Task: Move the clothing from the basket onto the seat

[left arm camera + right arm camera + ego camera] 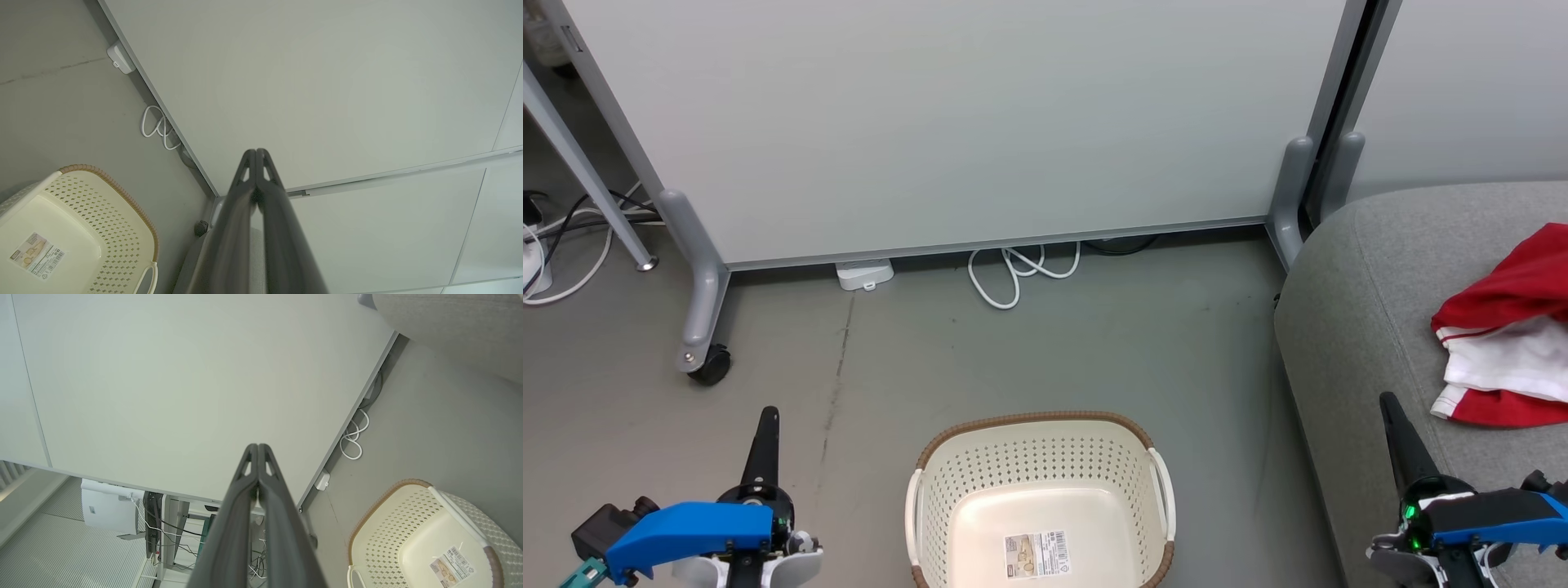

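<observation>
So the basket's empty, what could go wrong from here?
1. The clothing lies bunched on the seat close to the shut right gripper; a swing that way could snag it and drag it off.
2. The basket stands on the floor right in front of the robot; rolling forward might knock it.

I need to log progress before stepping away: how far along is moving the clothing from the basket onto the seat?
It looks finished. Done: the basket is empty, with the sticker on its bottom bare, and the red and white clothing lies heaped on the grey seat. In hand: nothing; the left claw and right claw are both shut and empty. Left: nothing visible.
</observation>
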{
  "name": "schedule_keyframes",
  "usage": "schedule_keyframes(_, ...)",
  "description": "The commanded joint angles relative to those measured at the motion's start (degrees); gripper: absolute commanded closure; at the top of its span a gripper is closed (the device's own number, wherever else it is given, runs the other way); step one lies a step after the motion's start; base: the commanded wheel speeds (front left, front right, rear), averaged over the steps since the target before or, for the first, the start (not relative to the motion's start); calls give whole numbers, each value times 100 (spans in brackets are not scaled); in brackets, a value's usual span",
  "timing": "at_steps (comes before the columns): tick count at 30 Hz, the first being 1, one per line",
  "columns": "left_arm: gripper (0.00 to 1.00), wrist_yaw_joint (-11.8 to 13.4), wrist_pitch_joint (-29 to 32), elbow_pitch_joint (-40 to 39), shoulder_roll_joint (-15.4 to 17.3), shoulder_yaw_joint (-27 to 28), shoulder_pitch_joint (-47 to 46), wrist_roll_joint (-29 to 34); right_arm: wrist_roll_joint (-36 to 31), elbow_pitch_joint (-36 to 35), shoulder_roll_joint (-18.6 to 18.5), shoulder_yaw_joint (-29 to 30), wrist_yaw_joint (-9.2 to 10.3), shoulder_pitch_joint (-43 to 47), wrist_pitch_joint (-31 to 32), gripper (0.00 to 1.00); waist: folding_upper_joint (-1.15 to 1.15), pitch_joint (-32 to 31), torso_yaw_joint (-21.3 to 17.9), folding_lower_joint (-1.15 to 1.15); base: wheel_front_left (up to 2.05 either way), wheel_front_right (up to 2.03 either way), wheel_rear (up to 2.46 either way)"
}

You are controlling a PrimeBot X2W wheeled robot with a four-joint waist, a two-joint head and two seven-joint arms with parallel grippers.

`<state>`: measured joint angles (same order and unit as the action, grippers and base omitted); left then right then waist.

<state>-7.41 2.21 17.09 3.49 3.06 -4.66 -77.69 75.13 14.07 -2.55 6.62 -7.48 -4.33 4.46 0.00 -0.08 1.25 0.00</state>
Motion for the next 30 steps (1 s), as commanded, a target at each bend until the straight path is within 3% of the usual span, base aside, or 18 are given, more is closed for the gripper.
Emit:
schedule_keyframes(1, 100, -10, 42, -70, 11, 58, -111, -119, 153, -36, -42, -3, -2, -103, 23, 100, 0, 1, -5, 0, 0, 0, 0)
schedule_keyframes(30, 100, -13, 375, -274, -49, 312, -169, -1204, 1425, -13, -47, -8, -2, -192, 181, 100, 0, 20, -96, 0, 0, 0, 0)
